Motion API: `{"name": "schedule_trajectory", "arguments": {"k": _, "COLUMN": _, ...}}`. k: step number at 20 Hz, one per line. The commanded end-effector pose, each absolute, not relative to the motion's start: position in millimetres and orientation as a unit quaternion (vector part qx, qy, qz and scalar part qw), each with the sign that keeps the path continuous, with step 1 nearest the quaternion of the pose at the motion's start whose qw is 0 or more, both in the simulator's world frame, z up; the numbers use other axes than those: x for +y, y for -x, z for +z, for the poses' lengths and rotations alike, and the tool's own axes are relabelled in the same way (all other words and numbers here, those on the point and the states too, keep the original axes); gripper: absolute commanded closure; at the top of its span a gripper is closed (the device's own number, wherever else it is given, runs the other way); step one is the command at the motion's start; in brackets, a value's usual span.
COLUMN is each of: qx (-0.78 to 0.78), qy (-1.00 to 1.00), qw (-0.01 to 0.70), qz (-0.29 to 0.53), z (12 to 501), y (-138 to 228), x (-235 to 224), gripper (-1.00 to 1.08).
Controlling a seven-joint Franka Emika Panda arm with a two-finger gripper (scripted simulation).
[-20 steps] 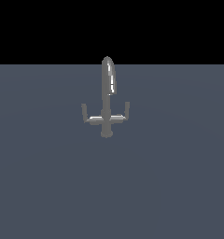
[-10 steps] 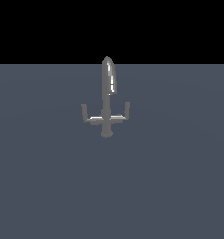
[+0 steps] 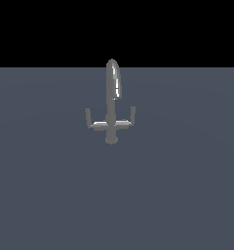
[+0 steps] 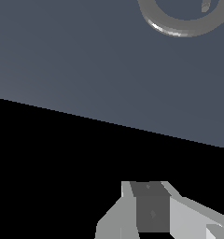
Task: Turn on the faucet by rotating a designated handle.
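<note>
The faucet [image 3: 111, 105] stands upright in the middle of the exterior view, grey metal with a tall arched spout, a round base and a crossbar. The handle [image 3: 88, 117] is the short upturned arm at the crossbar's end toward the exterior view's left; nothing touches it. No arm or gripper shows in the exterior view. In the wrist view only a grey block of my gripper [image 4: 153, 205] shows at the picture's edge, against black. The faucet's curved spout [image 4: 179, 25] appears there as a grey arc, far from the gripper.
The faucet sits on a flat blue-grey surface [image 3: 177, 195] that fills the exterior view below a black background. In the wrist view that surface [image 4: 86, 60] ends in a straight edge against black. The mirror-image arm [image 3: 132, 115] stands toward the exterior view's right.
</note>
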State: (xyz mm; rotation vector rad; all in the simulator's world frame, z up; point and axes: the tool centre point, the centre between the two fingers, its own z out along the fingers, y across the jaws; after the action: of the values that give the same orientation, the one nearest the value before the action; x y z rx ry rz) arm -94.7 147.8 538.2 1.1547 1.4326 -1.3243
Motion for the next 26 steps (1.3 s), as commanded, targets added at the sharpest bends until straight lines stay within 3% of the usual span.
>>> {"name": "schedule_trajectory", "arguments": {"k": 1, "qx": 0.582, "qy": -0.427, "qw": 0.406, "qz": -0.560, "z": 525, "y": 83, "x": 152, "gripper": 1.08}}
{"name": "schedule_trajectory", "arguments": {"k": 14, "qx": 0.617, "qy": -0.247, "qw": 0.279, "qz": -0.693, "z": 441, "y": 22, "x": 161, "gripper": 1.08}}
{"name": "schedule_trajectory", "arguments": {"k": 26, "qx": 0.631, "qy": -0.079, "qw": 0.122, "qz": -0.762, "z": 348, "y": -23, "x": 153, "gripper": 1.08}}
